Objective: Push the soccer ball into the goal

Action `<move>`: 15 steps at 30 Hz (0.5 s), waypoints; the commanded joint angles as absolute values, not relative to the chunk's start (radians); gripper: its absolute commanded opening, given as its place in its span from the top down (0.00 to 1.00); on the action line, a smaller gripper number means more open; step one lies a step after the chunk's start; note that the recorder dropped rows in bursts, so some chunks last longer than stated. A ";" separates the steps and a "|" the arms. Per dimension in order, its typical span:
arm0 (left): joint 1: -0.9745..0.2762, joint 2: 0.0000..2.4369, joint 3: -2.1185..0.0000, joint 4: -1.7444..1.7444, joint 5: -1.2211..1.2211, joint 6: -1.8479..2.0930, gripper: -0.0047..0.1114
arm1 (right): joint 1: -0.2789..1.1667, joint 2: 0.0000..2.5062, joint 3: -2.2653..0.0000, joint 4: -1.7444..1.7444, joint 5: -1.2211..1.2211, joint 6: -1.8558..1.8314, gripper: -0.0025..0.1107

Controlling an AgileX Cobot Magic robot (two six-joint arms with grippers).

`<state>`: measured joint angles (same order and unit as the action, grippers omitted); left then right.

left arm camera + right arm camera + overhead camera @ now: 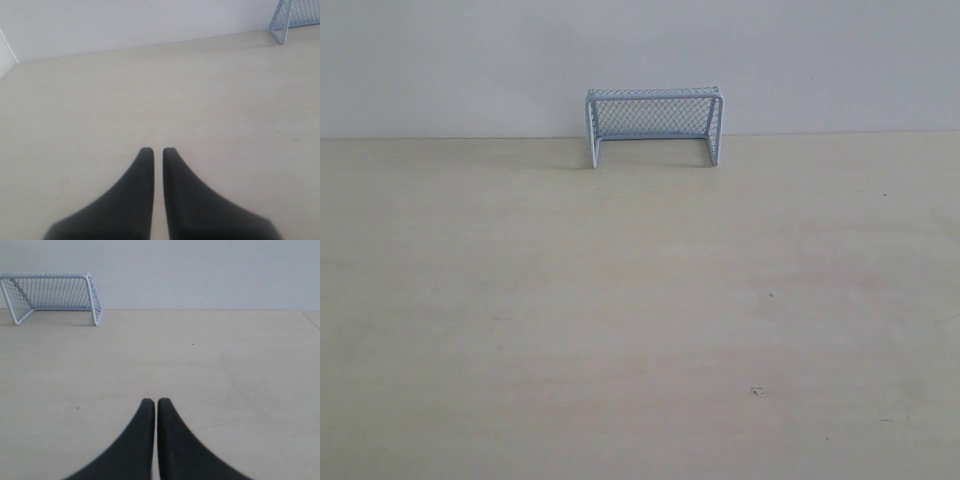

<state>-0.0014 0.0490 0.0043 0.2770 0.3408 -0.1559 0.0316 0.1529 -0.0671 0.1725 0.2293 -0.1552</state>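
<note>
1. The left gripper (154,150) has its jaws nearly together, with only a thin slit between them. It grips nothing and sits above the pale surface (100,100), well apart from the goal (654,118).
2. The goal stands upright at the surface's far edge, against the wall (440,60).
3. The right gripper (150,401) has its jaws together and empty, also well apart from the goal.

Goal (654,120) prob. pale blue, mesh-netted; table (620,320) beige.
</note>
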 commanded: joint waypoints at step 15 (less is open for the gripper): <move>-0.009 0.054 0.000 0.277 0.337 -0.165 0.91 | -0.026 0.010 0.000 0.169 0.223 -0.159 0.98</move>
